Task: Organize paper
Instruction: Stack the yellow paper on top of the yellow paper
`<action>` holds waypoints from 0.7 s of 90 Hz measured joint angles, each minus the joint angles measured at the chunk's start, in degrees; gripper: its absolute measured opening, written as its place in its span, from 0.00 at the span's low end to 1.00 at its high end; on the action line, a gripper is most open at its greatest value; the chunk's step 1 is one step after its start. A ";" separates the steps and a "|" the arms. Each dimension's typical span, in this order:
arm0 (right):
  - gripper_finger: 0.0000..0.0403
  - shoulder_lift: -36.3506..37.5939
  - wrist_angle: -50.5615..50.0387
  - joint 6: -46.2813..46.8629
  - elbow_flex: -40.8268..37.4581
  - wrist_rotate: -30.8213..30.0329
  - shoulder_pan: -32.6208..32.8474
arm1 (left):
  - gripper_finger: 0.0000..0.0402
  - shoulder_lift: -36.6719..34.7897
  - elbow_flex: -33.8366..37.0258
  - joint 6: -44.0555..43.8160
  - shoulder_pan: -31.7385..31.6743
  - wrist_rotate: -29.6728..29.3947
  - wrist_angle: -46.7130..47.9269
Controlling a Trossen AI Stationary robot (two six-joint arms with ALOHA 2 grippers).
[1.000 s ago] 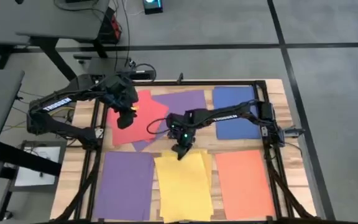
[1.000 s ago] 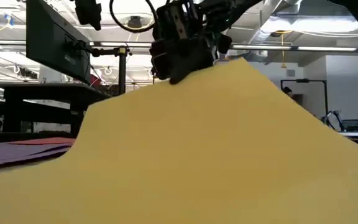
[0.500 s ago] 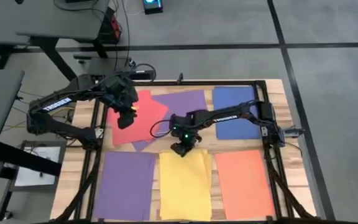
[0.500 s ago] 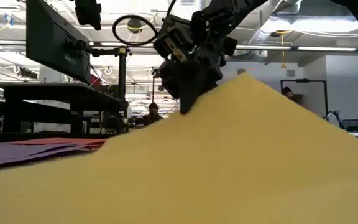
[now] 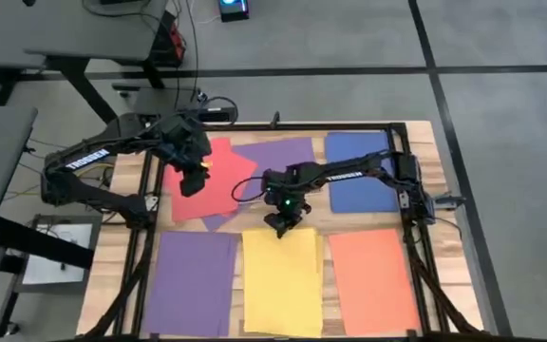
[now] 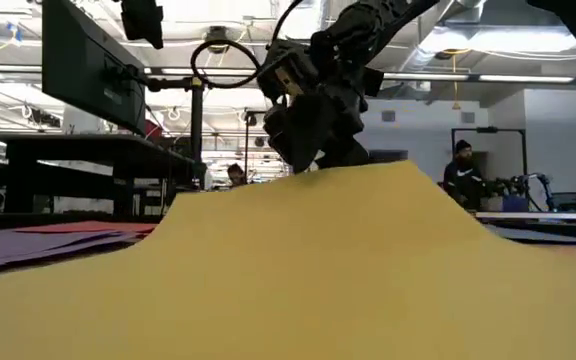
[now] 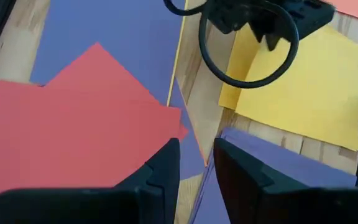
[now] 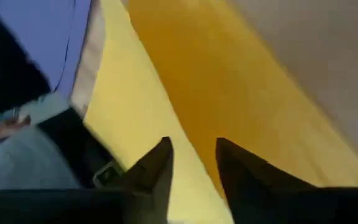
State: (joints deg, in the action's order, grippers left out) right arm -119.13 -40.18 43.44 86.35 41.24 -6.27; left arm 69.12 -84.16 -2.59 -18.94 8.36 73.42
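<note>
A yellow sheet of paper [image 5: 281, 282] lies at the near middle, between a purple sheet [image 5: 190, 282] and an orange sheet [image 5: 373, 275]. My right gripper [image 5: 283, 224] is shut on the yellow sheet's far edge. Farther back, red sheets [image 5: 212, 182] overlap a purple sheet [image 5: 275, 155], and a blue sheet [image 5: 359, 171] lies at the far right. My left gripper [image 5: 194, 177] hovers shut over the red sheets [image 7: 73, 143] and holds nothing. My right gripper pinches the yellow sheet's far edge [image 6: 313, 172] between its two fingers, about midway along that edge. The fingers come from above, slanting down. The far edge is raised off the table, and the sheet slopes down to its near part [image 5: 281, 313], which lies flat.
A dark frame rail [image 5: 416, 256] runs along the table's right side and another [image 5: 139, 256] along its left. Bare wood [image 5: 321, 217] shows between the far and near rows of sheets. People stand in the room beyond the table [image 6: 463, 170].
My right gripper has moved toward the table's far edge and slightly right, and has come lower, holding the yellow sheet's far edge. The sheet had lain askew over another yellow sheet; it has turned square and now covers it. Its raised peak has sunk.
</note>
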 joint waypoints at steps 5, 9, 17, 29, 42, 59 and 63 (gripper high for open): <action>0.38 0.00 -1.53 -1.06 0.00 0.75 -0.19 | 0.20 0.00 0.00 0.00 0.00 -0.01 -0.10; 0.41 0.00 -2.79 -2.21 0.00 0.74 -0.52 | 0.20 0.00 0.00 0.00 0.00 -0.16 -0.16; 0.45 0.60 -5.45 -4.82 0.00 -1.91 -1.74 | 0.20 0.00 0.00 -0.06 0.00 -1.05 -0.97; 0.48 2.81 -5.61 -8.19 0.02 -7.01 -3.00 | 0.20 0.05 0.00 -0.22 0.00 -1.69 -1.26; 0.48 5.26 -8.22 -14.88 1.24 -11.64 -3.58 | 0.20 0.63 0.07 0.56 0.00 -2.03 -1.70; 0.48 20.64 -15.36 -26.02 1.25 -32.18 -1.24 | 0.20 3.29 0.07 1.07 3.41 -1.42 -1.85; 0.48 24.08 -15.44 -27.24 -0.59 -36.08 1.00 | 0.20 4.30 0.07 1.59 4.44 -1.39 -1.45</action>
State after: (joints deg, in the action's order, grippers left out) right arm -95.05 -55.62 16.20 85.75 5.15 -5.28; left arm 73.42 -84.09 -1.00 -14.50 6.97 71.97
